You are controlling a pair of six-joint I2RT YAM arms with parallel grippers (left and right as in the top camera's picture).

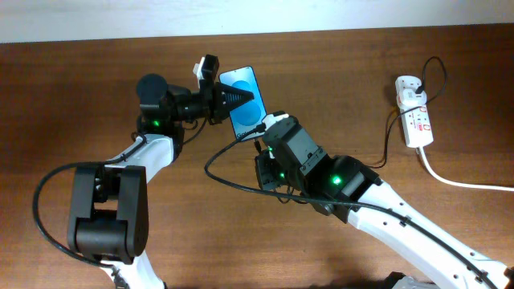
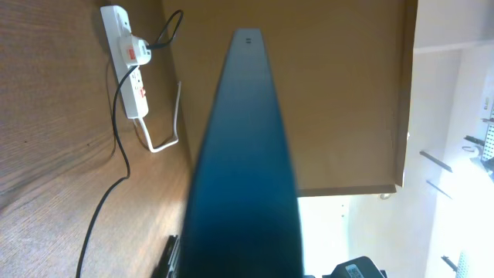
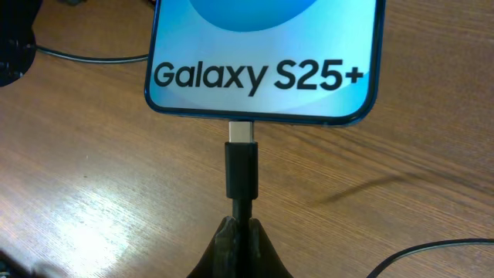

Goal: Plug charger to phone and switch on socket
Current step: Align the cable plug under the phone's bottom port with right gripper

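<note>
The phone [image 1: 243, 101] with its bright blue screen is held tilted above the table by my left gripper [image 1: 234, 99], which is shut on its side edge. In the left wrist view the phone [image 2: 243, 154] shows edge-on between the fingers. In the right wrist view the phone [image 3: 262, 54] reads "Galaxy S25+". My right gripper [image 3: 241, 228] is shut on the charger cable just behind the black plug [image 3: 241, 170], whose metal tip sits at the phone's bottom port. The charger cable [image 1: 221, 156] loops across the table. The white socket [image 1: 413, 116] lies at the far right.
The socket's thick white cord [image 1: 466, 183] runs off the right edge. The thin black cable [image 1: 391, 136] leads from the socket's adapter toward my right arm. The socket also shows in the left wrist view [image 2: 127, 62]. The table's far edge meets a white wall.
</note>
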